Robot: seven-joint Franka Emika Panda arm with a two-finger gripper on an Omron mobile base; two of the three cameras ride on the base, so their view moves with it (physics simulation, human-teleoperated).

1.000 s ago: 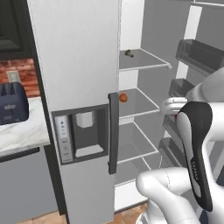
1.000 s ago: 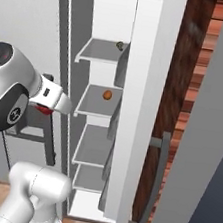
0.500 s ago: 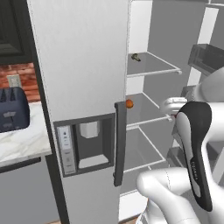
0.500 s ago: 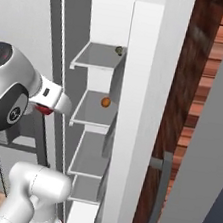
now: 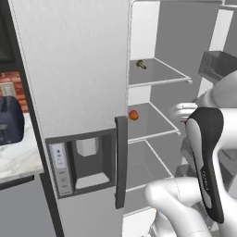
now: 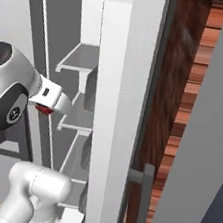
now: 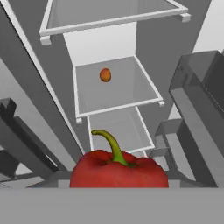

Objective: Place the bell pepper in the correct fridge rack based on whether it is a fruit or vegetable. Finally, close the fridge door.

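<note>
A: Bell pepper (image 7: 118, 168) position?
B: At the gripper, low in hand view, facing the open fridge; orange fruit (image 7: 105, 75) on a middle shelf. Fingers hidden, grip cannot be told

Bell pepper (image 7: 118, 168): glossy, smooth red skin with a matt green stem. Fridge rack (image 5: 155, 72) and the lower shelves (image 7: 113, 91): flat matt pale-grey panels with white rims; fridge door (image 6: 115, 119): plain, smooth silver-grey finish. Brick wall (image 6: 172, 107): rough, reddish-brown; left door (image 5: 74, 65): faintly speckled light grey with a dark matt handle (image 5: 121, 162).
</note>
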